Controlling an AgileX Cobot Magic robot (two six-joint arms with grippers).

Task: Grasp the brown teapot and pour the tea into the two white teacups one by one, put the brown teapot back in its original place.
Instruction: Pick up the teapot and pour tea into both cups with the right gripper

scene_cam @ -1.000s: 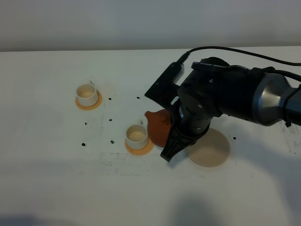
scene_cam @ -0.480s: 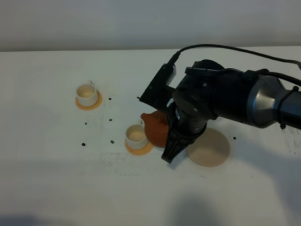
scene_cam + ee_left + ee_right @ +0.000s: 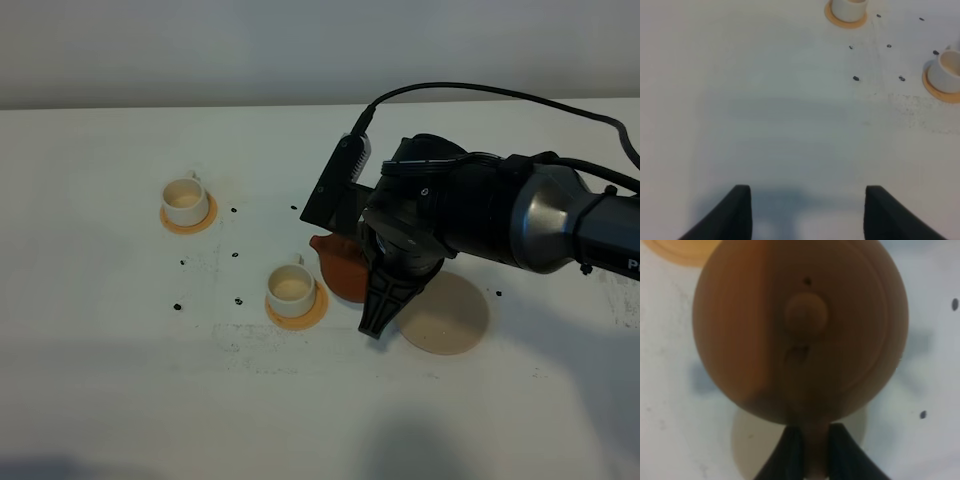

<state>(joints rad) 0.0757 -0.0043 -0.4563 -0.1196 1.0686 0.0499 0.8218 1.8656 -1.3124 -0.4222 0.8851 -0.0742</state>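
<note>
- The right gripper [image 3: 812, 452] is closed on the loop handle [image 3: 812, 437] of the brown teapot [image 3: 338, 272]. Its two fingers pinch the handle from either side, and the pot hangs clear of the worktop [image 3: 120, 380].
- The wrist view on that arm looks straight down on the lid and its knob [image 3: 806, 311]. The pot's handle-to-spout axis therefore runs directly away from the gripper.
- From the high camera, the pot sits between the pale beige coaster [image 3: 450, 318] and the near white teacup [image 3: 291, 287]. It is just beside that cup, which stands on an orange-tan coaster [image 3: 300, 315].
- The spout [image 3: 316, 241] points toward the cup side of the worktop. It looks to lie beside the cup's far edge, not over its mouth.
- How far the pot is tipped cannot be told, because the arm hides much of it.
- The far white teacup [image 3: 186, 199] stands well apart, farther left and farther back along roughly the same heading as the spout.
- As I judge it, pouring into the near cup needs the spout brought sideways over its opening. The handle end should trail back toward the beige coaster.
- The left gripper [image 3: 805, 215] is open with nothing between its fingers. It hangs over bare worktop with both cups well ahead of it, so the right arm is the one placed for the work.
</note>
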